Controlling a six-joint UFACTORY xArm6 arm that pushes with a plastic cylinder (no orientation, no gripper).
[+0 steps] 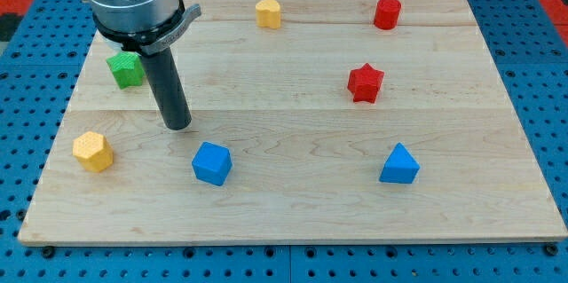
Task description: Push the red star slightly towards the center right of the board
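The red star (365, 82) lies on the wooden board (293, 203), right of the middle and a little above it. My tip (178, 126) rests on the board at the left, far to the left of the red star. It stands just below and right of the green star (126, 68) and above and left of the blue cube (212, 163). It touches no block.
A red cylinder (387, 13) sits at the top right, above the red star. A yellow block (268, 12) sits at the top centre. A yellow hexagon (93, 152) is at the left edge. A blue triangular block (399, 165) lies at the lower right.
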